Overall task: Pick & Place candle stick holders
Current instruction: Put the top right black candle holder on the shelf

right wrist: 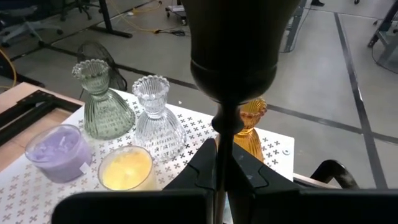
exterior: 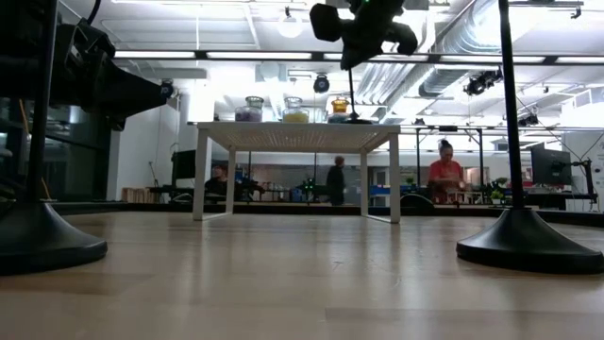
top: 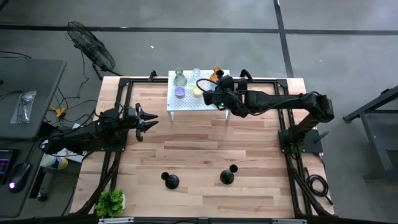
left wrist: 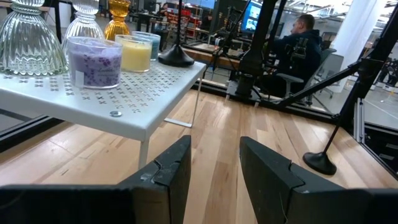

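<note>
On the wooden table [top: 199,149], the white perforated stand [top: 186,102] sits at the far edge, carrying glass holders: greenish [right wrist: 104,106], clear [right wrist: 155,118], amber [right wrist: 250,127], plus purple [right wrist: 59,152] and yellow [right wrist: 127,168] candle cups. Above its right end, the right gripper [top: 214,94] is clamped on the thin stem of a black candle stick holder [exterior: 351,115], whose base rests on the stand. The left gripper [top: 148,121] hovers near the table's left edge, fingers apart, empty. Two black holders [top: 170,181] [top: 227,177] stand on the near side.
</note>
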Robot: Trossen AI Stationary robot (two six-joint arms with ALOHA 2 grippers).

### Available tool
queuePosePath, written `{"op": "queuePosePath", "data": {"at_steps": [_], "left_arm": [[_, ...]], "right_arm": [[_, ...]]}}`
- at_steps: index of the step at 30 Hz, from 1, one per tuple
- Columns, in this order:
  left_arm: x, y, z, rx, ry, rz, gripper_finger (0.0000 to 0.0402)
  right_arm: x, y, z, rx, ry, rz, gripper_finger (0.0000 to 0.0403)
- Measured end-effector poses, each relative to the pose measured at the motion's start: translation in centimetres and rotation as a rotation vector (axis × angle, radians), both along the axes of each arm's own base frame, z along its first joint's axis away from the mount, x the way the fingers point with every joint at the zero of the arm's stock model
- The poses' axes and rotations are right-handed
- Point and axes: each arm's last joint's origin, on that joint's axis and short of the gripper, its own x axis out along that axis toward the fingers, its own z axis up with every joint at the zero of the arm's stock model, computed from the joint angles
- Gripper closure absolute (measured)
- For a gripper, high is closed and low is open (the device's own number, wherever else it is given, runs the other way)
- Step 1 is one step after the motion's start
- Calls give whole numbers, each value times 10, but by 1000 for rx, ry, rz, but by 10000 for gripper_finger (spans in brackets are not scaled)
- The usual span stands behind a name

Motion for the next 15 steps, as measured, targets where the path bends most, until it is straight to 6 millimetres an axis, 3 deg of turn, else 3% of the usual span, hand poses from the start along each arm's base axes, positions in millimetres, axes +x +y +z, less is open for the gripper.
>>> {"op": "queuePosePath", "data": {"at_steps": [15], "left_arm": [[0, 0, 0, 0, 0, 0, 268]], "right_arm": [[1, -2, -1, 14, -4, 3, 393]]}}
